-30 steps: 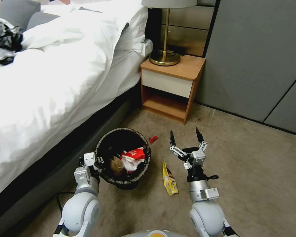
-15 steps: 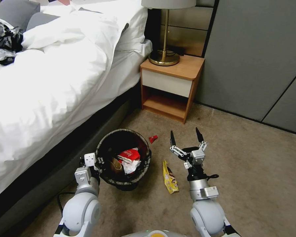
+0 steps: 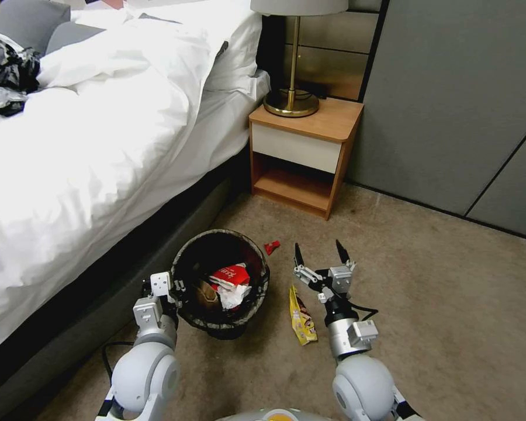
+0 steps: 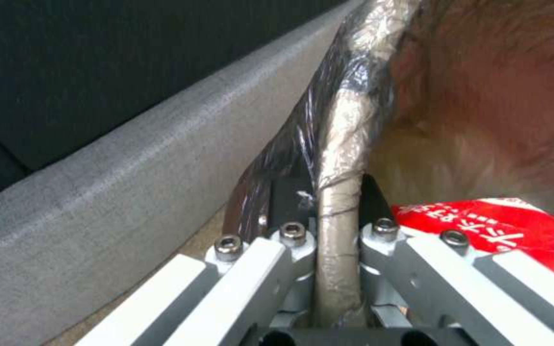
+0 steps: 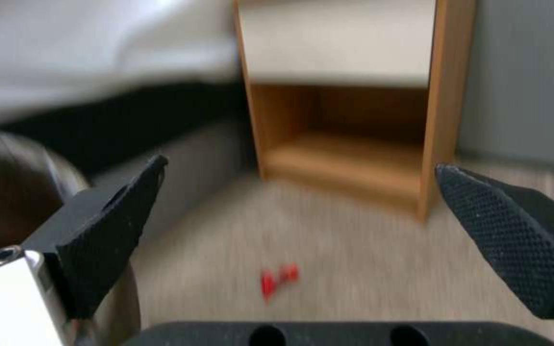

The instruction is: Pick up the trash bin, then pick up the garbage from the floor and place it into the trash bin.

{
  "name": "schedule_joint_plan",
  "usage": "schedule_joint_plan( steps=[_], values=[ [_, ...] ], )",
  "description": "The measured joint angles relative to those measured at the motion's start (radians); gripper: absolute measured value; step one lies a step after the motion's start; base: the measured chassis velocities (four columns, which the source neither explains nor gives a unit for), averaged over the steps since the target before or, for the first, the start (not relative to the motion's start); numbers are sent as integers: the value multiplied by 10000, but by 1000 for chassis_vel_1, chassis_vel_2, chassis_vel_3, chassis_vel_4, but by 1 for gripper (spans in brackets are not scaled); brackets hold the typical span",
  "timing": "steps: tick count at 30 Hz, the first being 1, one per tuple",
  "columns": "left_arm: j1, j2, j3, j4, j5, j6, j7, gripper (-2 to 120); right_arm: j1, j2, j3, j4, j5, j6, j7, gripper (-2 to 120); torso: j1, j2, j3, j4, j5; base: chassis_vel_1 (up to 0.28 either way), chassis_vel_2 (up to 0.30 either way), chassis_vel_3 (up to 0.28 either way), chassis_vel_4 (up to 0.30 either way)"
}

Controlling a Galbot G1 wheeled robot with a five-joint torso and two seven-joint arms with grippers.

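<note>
The trash bin (image 3: 218, 233), round with a dark liner over its rim, stands on the carpet beside the bed. My left gripper (image 3: 170, 286) is shut on its near-left rim; in the left wrist view the two fingers (image 4: 372, 192) clamp the liner-wrapped rim (image 4: 347, 120). Inside the bin lie a red-and-white wrapper (image 3: 230, 274), white tissue (image 3: 235, 295) and brown paper (image 3: 205, 293). On the floor, a gold-yellow foil wrapper (image 3: 302, 316) lies right of the bin and a tiny red scrap (image 3: 272, 247) (image 5: 277, 281) beyond it. My right gripper (image 3: 319, 252) (image 5: 301, 166) hangs open above the carpet, just right of the yellow wrapper.
The bed (image 3: 99, 146) with its grey base (image 4: 130, 158) runs along the left. A wooden nightstand (image 3: 301, 158) with a brass lamp (image 3: 292, 99) stands ahead. Grey wall panels (image 3: 462, 105) close the right. Open carpet (image 3: 450, 316) lies to the right.
My right gripper has come down, closer to the yellow wrapper, still open. The litter in the bin has settled lower. The left gripper keeps its hold.
</note>
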Motion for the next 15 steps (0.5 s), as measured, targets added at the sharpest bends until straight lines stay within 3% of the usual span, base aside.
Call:
schedule_joint_plan(
  steps=[2,8,15],
  values=[
    [10,-1,5,-23,1,0,0,0,238,-725,-250,-51,943,-1231,235,100,0,0,0,1,0,0,0,0,0],
    [28,-45,53,-41,24,0,2,0,686,-2007,-726,-456,2348,-2923,618,100,0,0,1,0,1,0,0,0,0],
    [19,-49,103,-36,59,2,3,0,1120,-2469,-1331,-1180,2802,-3635,487,100,0,0,1,-1,-1,0,0,0,0]
  ],
)
